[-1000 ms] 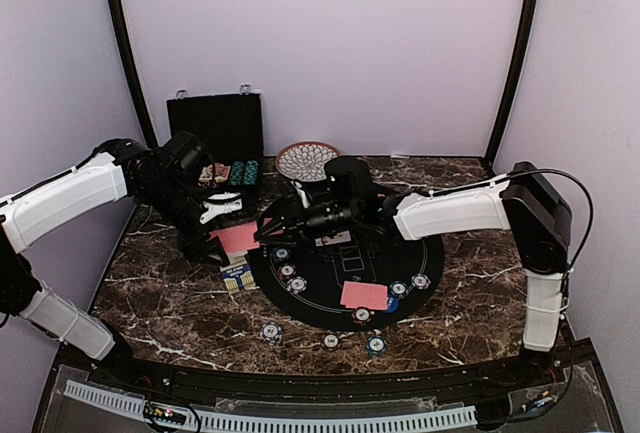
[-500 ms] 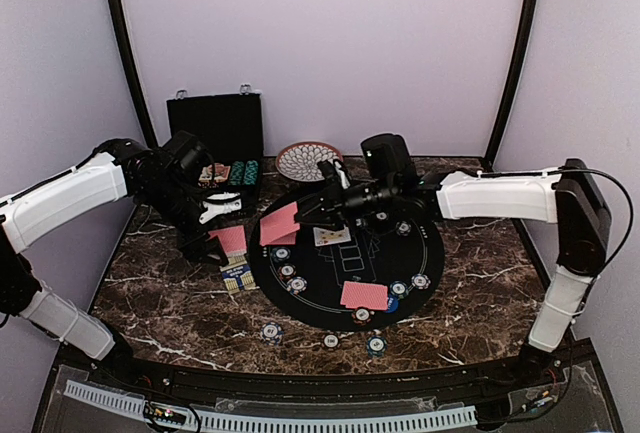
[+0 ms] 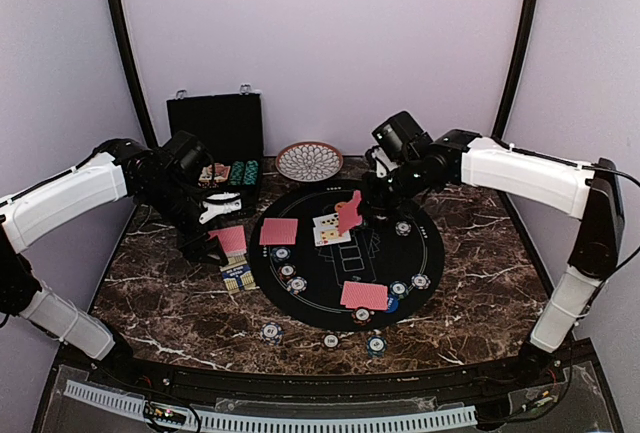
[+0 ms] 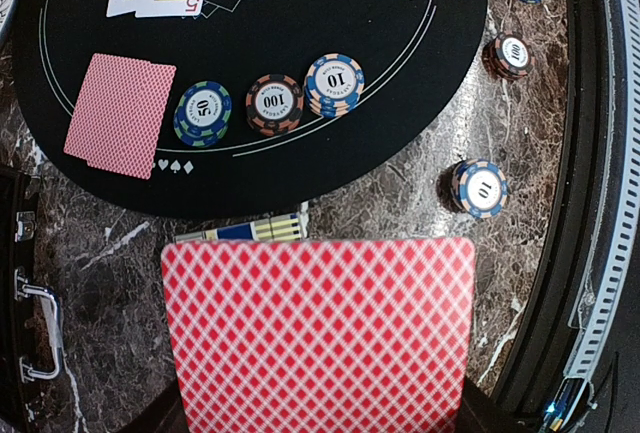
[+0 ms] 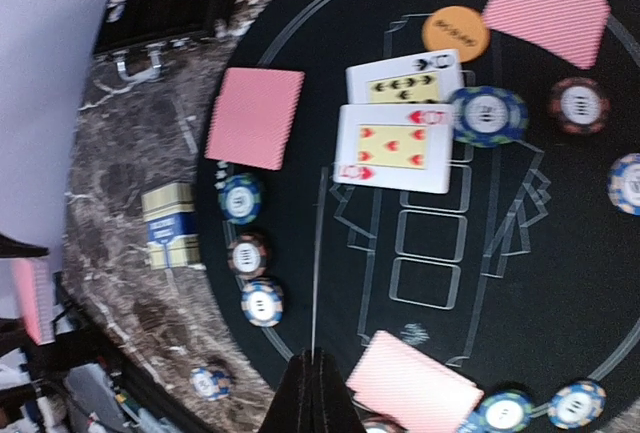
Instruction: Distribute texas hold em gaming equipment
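My left gripper (image 3: pixel 215 215) is shut on a stack of red-backed cards (image 3: pixel 233 239) left of the black round mat (image 3: pixel 430 253); the cards' backs fill the left wrist view (image 4: pixel 318 333) and hide the fingers. My right gripper (image 3: pixel 368 196) is shut on one red-backed card (image 3: pixel 349 213), held on edge above the mat's back middle; it shows as a thin line in the right wrist view (image 5: pixel 314 283). Two face-up cards (image 3: pixel 328 229) lie under it. Face-down cards lie at the mat's left (image 3: pixel 278 231) and front (image 3: pixel 363 295). An orange button (image 5: pixel 455 33) lies by the face-up cards. No red triangle marker shows.
Striped chips (image 3: pixel 288 271) lie on the mat's left, more at its front right (image 3: pixel 410 285) and on the marble in front (image 3: pixel 271 332). A card box (image 3: pixel 237 275) lies left of the mat. An open black case (image 3: pixel 215 133) and a patterned dish (image 3: pixel 308 161) stand at the back.
My right gripper has swung from beside the left gripper's cards rightward across the mat, carrying a red-backed card. The left arm has not moved.
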